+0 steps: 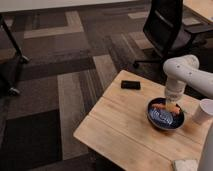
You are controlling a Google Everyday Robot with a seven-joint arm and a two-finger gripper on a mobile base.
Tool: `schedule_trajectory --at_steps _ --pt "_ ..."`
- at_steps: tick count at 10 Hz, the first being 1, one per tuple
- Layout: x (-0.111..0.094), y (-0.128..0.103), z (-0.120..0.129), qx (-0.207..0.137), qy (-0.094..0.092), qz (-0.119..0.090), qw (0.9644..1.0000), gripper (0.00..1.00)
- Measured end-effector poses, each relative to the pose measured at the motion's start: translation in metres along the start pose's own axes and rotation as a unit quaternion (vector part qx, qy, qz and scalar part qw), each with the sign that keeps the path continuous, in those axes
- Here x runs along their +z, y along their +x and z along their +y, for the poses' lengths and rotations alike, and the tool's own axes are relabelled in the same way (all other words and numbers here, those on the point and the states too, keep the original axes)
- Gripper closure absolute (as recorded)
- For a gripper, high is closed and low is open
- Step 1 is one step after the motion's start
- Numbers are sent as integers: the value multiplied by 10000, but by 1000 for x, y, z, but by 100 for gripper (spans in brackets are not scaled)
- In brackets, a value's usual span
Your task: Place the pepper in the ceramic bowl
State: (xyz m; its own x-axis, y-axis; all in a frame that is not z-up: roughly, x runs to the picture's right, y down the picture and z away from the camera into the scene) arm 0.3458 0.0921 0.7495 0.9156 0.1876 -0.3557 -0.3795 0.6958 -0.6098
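- Pepper point(161, 106), orange-red and slim, lies over the far half of the ceramic bowl point(165, 118), its length running left to right, with one end right at the gripper.
- Gripper point(172, 106) hangs from the white arm point(184, 75) directly above the far side of the bowl, its tip at the pepper; whether it is clasping the pepper or has let go, I cannot tell.
- Dark blue and glossy, the bowl shows a faint lighter pattern inside and sits on the wooden table point(120, 130), toward the right side.
- A white cup point(205, 111) stands just right of the bowl; its contents cannot be seen.
- A small black flat object point(130, 85) lies near the table's far edge, well apart from the bowl; no writing on it can be read.
- A black office chair point(167, 27) stands on the patterned carpet point(75, 55) beyond the table.
- A pale object point(185, 165) rests at the table's near right corner.
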Motion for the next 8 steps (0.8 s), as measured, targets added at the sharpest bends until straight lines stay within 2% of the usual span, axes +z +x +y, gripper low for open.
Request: schedule_trajectory --at_steps 1,3,4,5,6,8 --pt "0 0 0 0 0 1 10000 90" --pt "0 0 0 0 0 1 10000 61" --pt "0 0 0 0 1 0 10000 44" --pt "0 0 0 0 1 0 10000 30" --pt "0 0 0 2 1 0 10000 20" --pt "0 0 0 2 1 0 10000 20"
